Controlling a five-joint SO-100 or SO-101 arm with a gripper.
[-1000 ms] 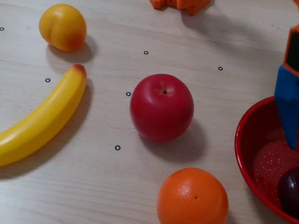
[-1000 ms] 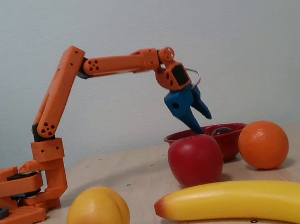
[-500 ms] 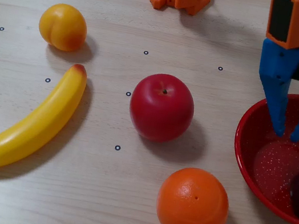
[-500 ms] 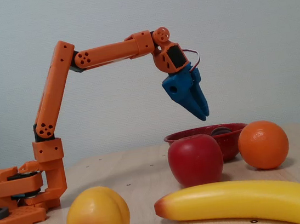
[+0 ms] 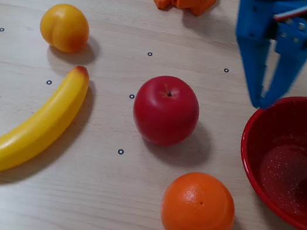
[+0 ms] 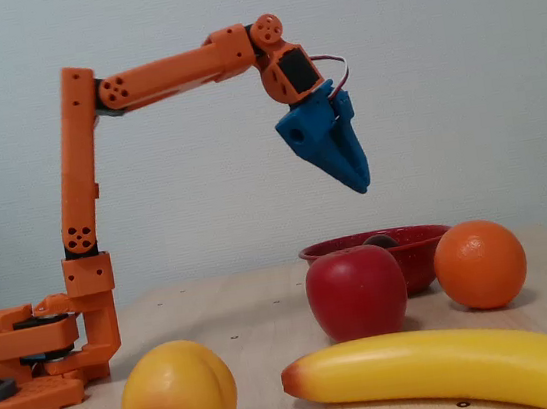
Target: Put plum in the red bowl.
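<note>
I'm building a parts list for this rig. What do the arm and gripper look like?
The arm is bright orange plastic in boxy links, with small round holes near the joints and dark servo blocks between segments. The gripper is blue, with two long tapered fingers. A red and white cable loops beside the wrist. The base is orange too.

apple (image 5: 165, 110) mid-table, upright, stem pit up | orange (image 5: 197, 210) near it, toward camera | banana (image 5: 30, 124) lying diagonal at left | peach (image 5: 65, 27) just beyond banana tip | wooden table (image 5: 97, 200), small ring marks
</note>
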